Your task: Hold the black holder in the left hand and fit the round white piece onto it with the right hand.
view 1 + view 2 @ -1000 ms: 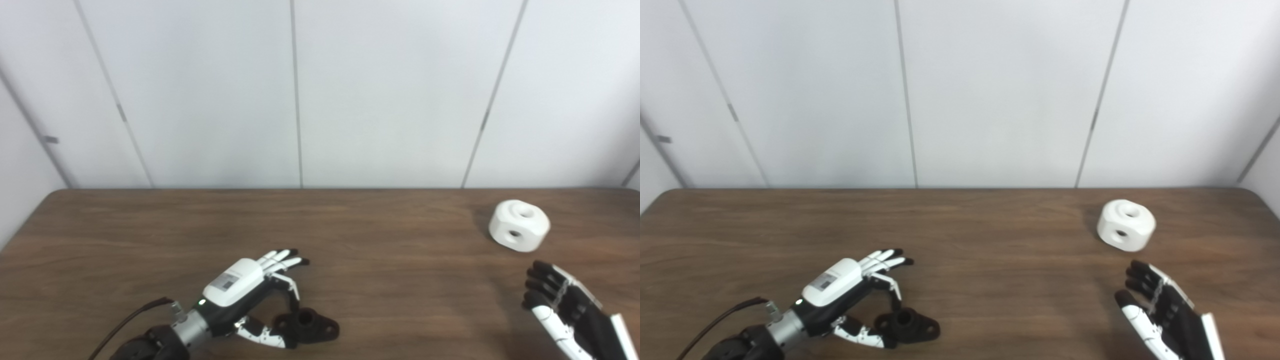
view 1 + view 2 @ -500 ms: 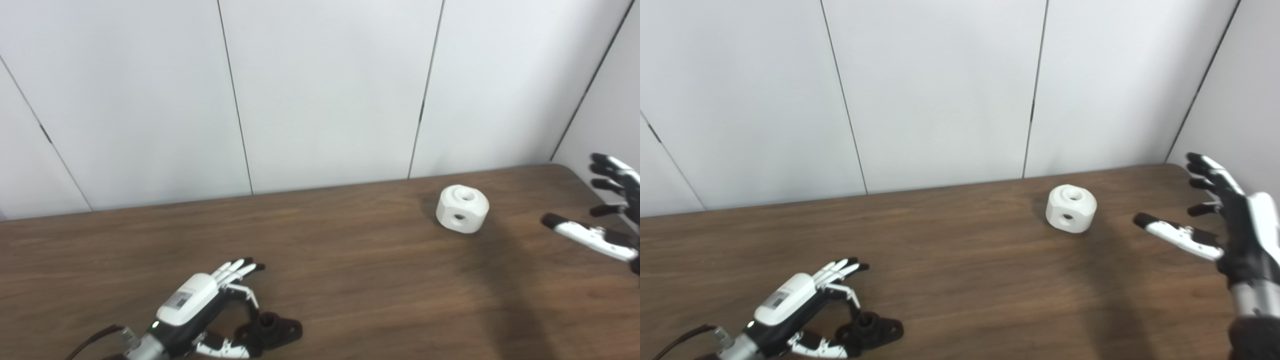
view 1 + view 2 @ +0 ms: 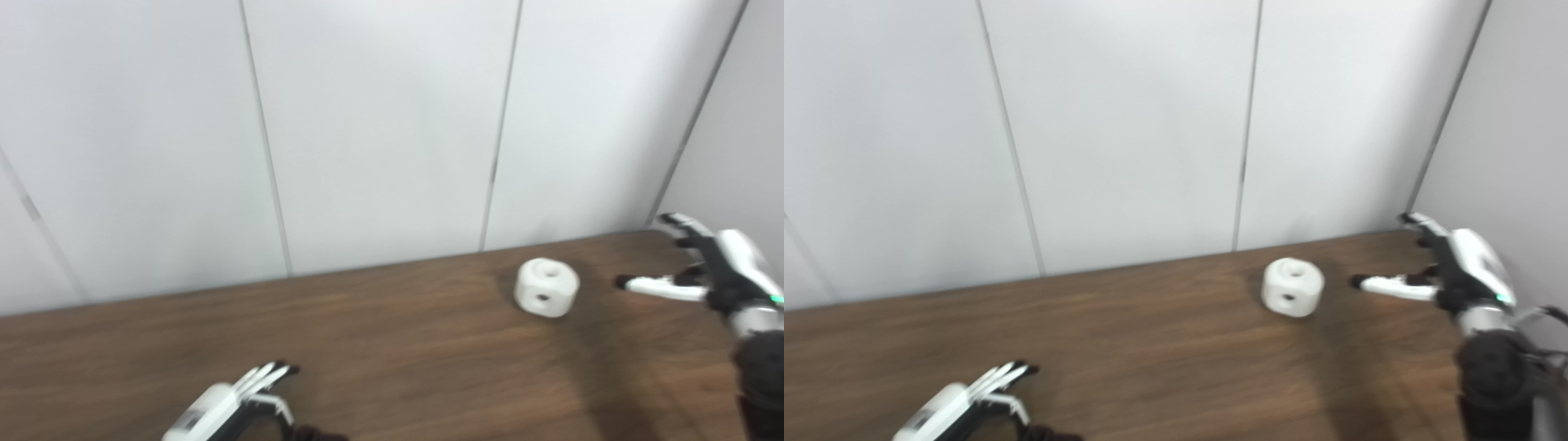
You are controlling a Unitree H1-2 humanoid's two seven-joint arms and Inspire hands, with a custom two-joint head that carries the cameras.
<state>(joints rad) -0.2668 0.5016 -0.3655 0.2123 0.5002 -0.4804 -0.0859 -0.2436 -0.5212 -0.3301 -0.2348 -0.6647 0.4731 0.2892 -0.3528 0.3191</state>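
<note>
At the near edge, at about 7 o'clock, the left hand (image 3: 961, 407) pokes up from the bottom of the picture with its fingers (image 3: 1007, 372) stretched out straight. The black holder (image 3: 1050, 434) is just a dark bit touching it at the bottom edge, and I cannot tell if the hand grips it. The brown table (image 3: 1151, 349) spreads out behind. Farther back, at about 3 o'clock, the round white piece (image 3: 1293, 286) sits on the table. Just beside it, at its 3 o'clock, the right hand (image 3: 1448, 269) is spread wide, holding nothing. The white wall (image 3: 1127, 122) is farthest.
</note>
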